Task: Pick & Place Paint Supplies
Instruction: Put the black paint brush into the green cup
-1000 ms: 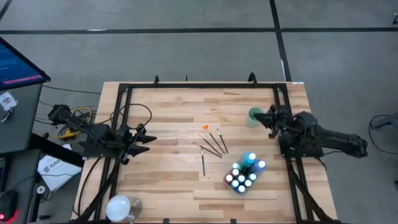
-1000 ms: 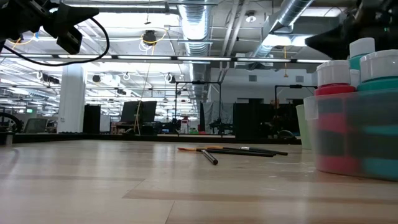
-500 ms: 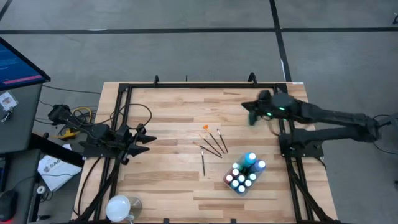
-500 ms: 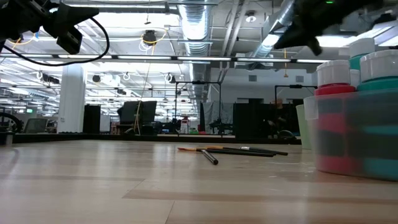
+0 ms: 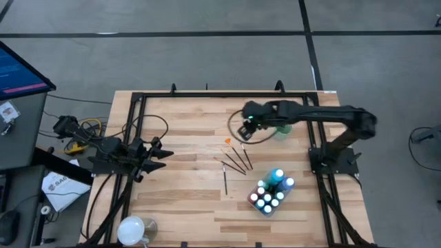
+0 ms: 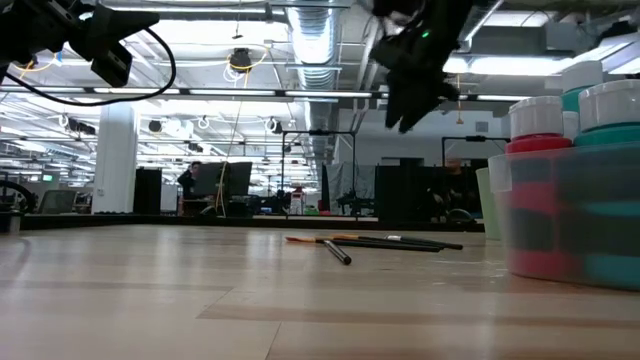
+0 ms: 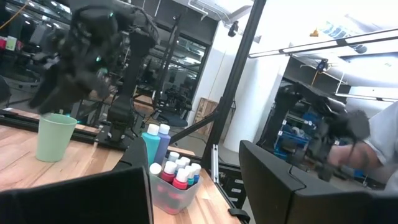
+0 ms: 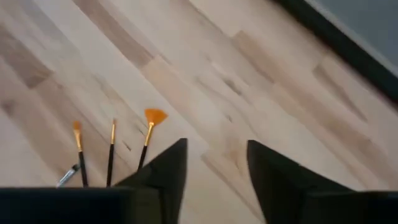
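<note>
The paintbrushes (image 5: 236, 160) lie loose on the wooden table (image 5: 193, 124), fanned out just beside the clear tub (image 5: 270, 195) that holds the paint bottles (image 5: 273, 187), and we see that the right gripper (image 5: 244, 130) has swung out from beside the pale green cup (image 5: 281, 129) to hang above the orange fan brush (image 8: 151, 126), its fingers now parted and empty, which we read as the approach for a first brush pick. Nothing stands between it and the brushes; the cup sits behind its arm, and the left gripper (image 5: 157, 154), partly open and empty, waits well off on the far side of the brushes from the tub.
</note>
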Available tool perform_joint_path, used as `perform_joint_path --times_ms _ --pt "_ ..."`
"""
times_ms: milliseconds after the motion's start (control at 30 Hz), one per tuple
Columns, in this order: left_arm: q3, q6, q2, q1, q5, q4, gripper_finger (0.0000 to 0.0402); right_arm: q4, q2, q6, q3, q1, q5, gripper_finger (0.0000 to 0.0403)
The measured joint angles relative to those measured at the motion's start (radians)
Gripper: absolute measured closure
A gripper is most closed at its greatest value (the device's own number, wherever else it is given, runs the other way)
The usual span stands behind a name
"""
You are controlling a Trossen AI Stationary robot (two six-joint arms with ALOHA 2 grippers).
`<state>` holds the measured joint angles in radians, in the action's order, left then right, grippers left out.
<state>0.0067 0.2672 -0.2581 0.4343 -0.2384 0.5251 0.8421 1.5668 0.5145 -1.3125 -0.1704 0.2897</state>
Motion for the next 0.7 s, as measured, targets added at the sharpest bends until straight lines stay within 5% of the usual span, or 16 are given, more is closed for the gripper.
perform_joint_path --times_ms 233,700 --pt "0.000 0.000 0.000 0.000 0.000 0.000 0.0270 0.100 0.201 0.147 -0.072 0.030 -0.078 0.0155" --pt "0.000 0.000 0.000 0.000 0.000 0.000 0.0270 0.023 0.409 0.195 -0.074 0.039 -0.157 0.0148"
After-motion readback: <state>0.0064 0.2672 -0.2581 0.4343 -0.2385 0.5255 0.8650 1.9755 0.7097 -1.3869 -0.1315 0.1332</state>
